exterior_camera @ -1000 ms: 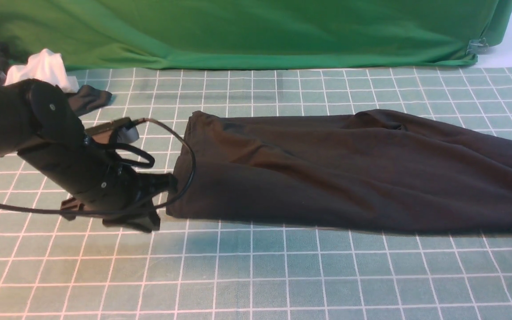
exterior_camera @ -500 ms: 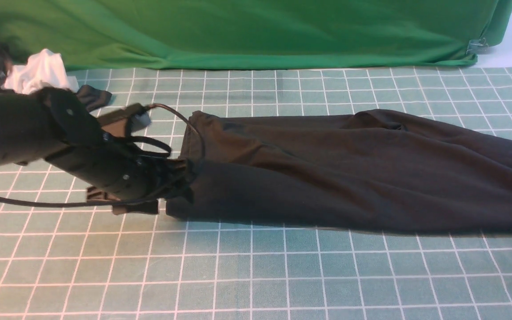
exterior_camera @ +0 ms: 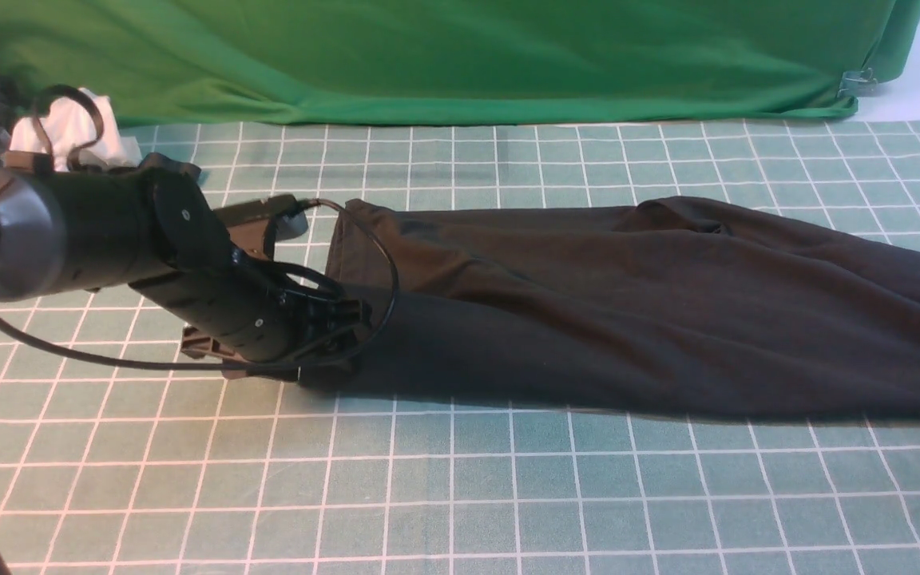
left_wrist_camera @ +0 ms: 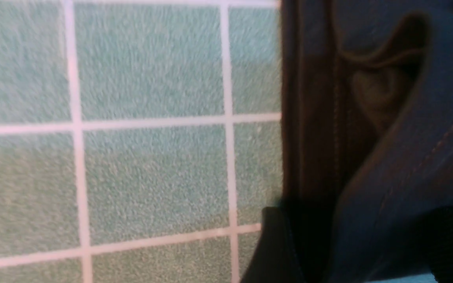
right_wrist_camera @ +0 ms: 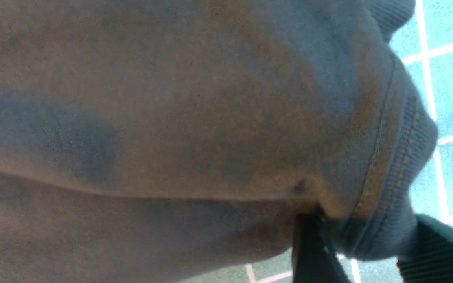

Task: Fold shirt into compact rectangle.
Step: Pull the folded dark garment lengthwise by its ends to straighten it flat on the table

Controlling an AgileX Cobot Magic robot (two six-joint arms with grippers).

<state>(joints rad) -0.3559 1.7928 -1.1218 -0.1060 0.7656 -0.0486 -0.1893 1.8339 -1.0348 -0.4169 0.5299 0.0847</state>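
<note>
The black shirt (exterior_camera: 628, 303) lies folded lengthwise into a long strip across the checked mat, running off the right edge of the front view. My left gripper (exterior_camera: 344, 339) sits low at the near corner of the strip's left end. In the left wrist view the left gripper (left_wrist_camera: 360, 224) is open, with the stitched hem of the shirt (left_wrist_camera: 407, 118) lying between its fingers. My right arm is outside the front view. In the right wrist view the right gripper (right_wrist_camera: 368, 239) is half open at a ribbed edge of the shirt (right_wrist_camera: 171, 98), which fills most of that view.
A green backdrop cloth (exterior_camera: 460, 56) hangs along the far side, with a metal clip (exterior_camera: 858, 82) at its right end. A white cloth (exterior_camera: 77, 120) and a small dark garment (exterior_camera: 160, 176) lie at the far left. The left arm's cable (exterior_camera: 384, 271) loops over the shirt's left end.
My left arm has moved right and slightly away from me, bringing its gripper from beside the shirt onto the near left corner. The shirt itself has barely shifted.
</note>
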